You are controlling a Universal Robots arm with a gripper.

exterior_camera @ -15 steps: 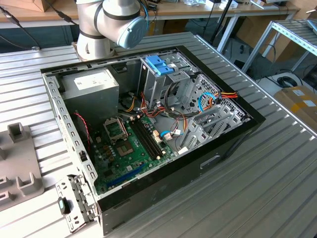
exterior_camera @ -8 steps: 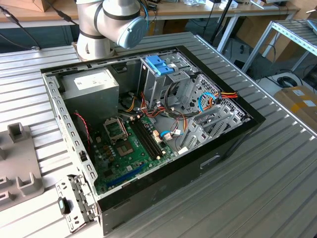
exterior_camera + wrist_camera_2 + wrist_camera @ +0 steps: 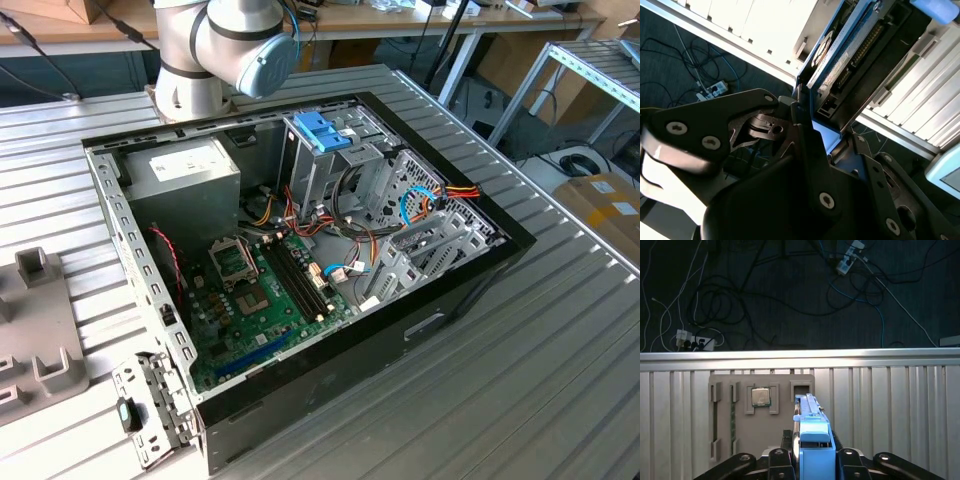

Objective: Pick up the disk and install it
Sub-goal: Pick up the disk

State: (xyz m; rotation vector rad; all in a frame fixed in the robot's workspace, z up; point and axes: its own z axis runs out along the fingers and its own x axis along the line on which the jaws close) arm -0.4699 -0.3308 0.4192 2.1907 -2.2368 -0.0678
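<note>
- disk (image 3: 811, 422): clamped edge-on in the end effector (image 3: 811, 440), with a black finger (image 3: 785, 440) on each side of its light-blue carrier frame. The end effector is clenched on it.
- The disk sticks straight out past the fingertips, away from the wrist. Its far end lines up with the U-shaped holder on the grey fixture tray (image 3: 750, 440). Can't tell if that end touches the holder or hangs clear.
- The tray sits on the ribbed metal desk (image 3: 900, 405), near the desk's edge. Beside the disk on the tray are a square processor chip (image 3: 760, 396) in its own pocket and a thin memory stick (image 3: 732, 420) in a slot further over.
- Past the desk edge is dark floor (image 3: 940, 300) with loose cables (image 3: 715, 300) and power strips (image 3: 695, 342).
- Exterior view: an open computer case (image 3: 380, 350) lies on its side on the desk, with the arm base (image 3: 190, 60) behind it.
- Inside the case are a green motherboard (image 3: 260, 300), a grey power supply (image 3: 185, 180) and a bare blue bracket (image 3: 322, 130) on top of the drive cage. Wire bundles (image 3: 440, 195) are draped across the cage.
- Labels: the second wrist view shows a white label on the disk's flat face and connector pins at its end; the print is unreadable. The power supply has a white label too, also too small to read.
</note>
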